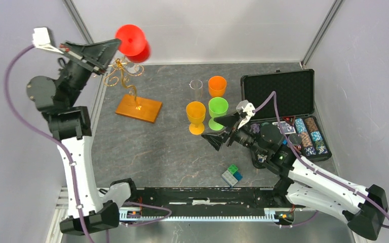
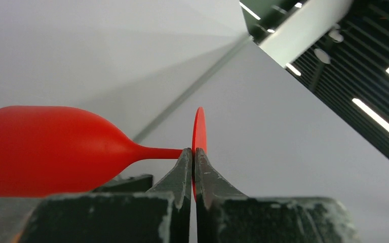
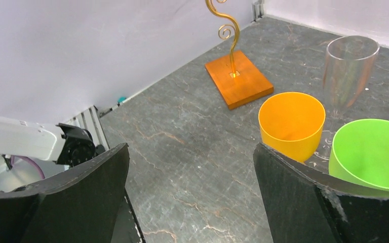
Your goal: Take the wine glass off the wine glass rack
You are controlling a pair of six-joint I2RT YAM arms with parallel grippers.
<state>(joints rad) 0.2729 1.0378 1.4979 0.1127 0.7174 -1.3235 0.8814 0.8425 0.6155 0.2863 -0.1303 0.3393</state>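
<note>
Status on the left side: the left gripper (image 1: 114, 49) is pinched onto the red wine glass (image 1: 131, 41). In the left wrist view its fingers (image 2: 182, 169) are pressed together on the thin stem, right next to the round foot, which shows edge-on. The bowl sticks out sideways to the left of the fingers. From the top view, the glass is up at the far left corner of the table (image 1: 172, 157), just above the curled gold top of the wine glass rack (image 1: 123, 71). That view can't tell whether the glass touches the wire or is clear of it. The rack's orange base (image 1: 139, 108) sits flat on the table.

The right gripper (image 1: 217, 132) has its jaws spread wide with nothing between them. It is well above the table, just beside the cup cluster. That cluster has a yellow goblet (image 1: 196, 115), a green goblet (image 1: 218, 109), an orange cup (image 1: 217, 86) and a clear glass (image 1: 196, 88), all upright and close together. The open chip case (image 1: 278, 88) is at the right, and a small block (image 1: 231, 175) lies near the arm bases.
</note>
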